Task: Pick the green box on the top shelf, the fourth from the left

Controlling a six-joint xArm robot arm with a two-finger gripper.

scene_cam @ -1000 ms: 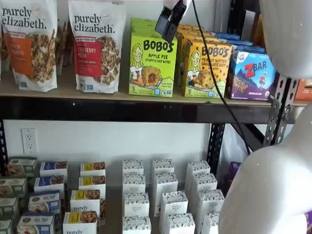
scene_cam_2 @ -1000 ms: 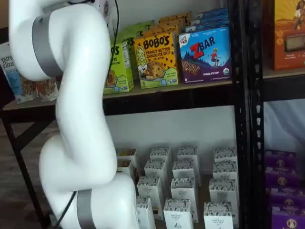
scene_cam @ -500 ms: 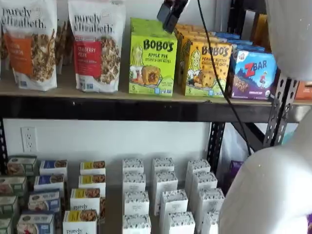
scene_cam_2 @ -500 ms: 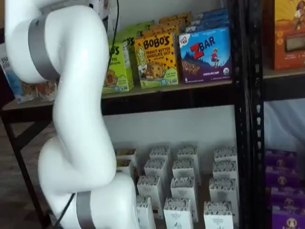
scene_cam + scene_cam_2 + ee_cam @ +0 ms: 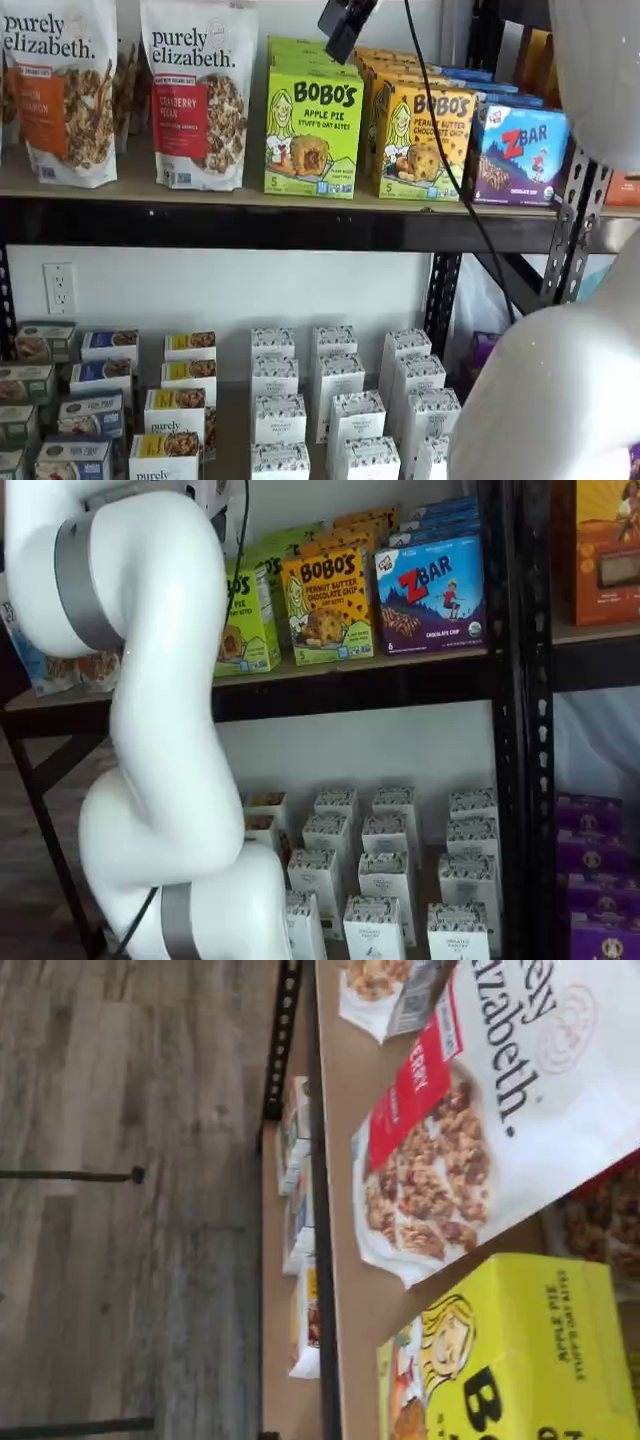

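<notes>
Tool (image 5: 338,28) above the green box (image 5: 312,132), nothing in it.

My tool's black fingers hang from the top edge in a shelf view, just over the green box's upper right corner; I cannot tell whether they are wide or narrow. That box stands upright on the top shelf (image 5: 250,222), between a purely elizabeth cranberry bag (image 5: 197,95) and the yellow-orange Bobo's box (image 5: 424,143). My wrist view shows the green box (image 5: 520,1360) beside that bag (image 5: 480,1130).
</notes>
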